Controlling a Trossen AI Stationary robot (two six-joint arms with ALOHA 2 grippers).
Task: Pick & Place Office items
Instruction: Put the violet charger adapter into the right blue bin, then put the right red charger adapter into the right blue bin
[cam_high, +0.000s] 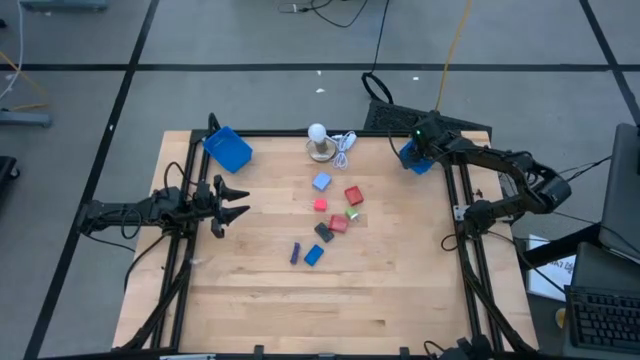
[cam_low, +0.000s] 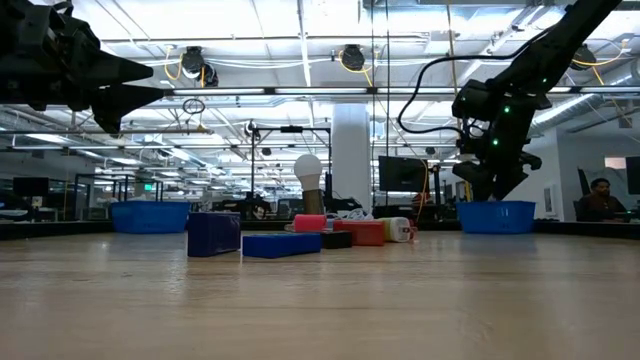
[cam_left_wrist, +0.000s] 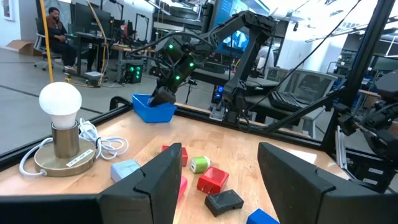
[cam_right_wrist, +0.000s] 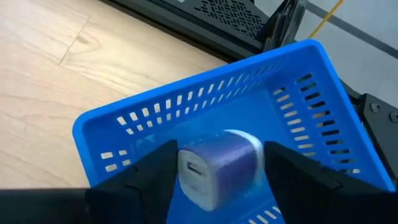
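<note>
1. No text, brand, number or sign can be read in any view.
2. A pale label (cam_left_wrist: 79, 158) is seen on the round lamp base (cam_left_wrist: 59, 160) at the far side of the table, but its print cannot be made out.
3. Screens in the room behind the table are lit, yet nothing on them is legible.

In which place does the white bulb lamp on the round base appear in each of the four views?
High view: the bulb lamp stands at the table's far edge, near the middle.
Low view: centre, behind the coloured blocks.
Left wrist view: at the left side, cord beside it.
Right wrist view: not in it.
Shared landmark: the blue tray under the right gripper.
</note>
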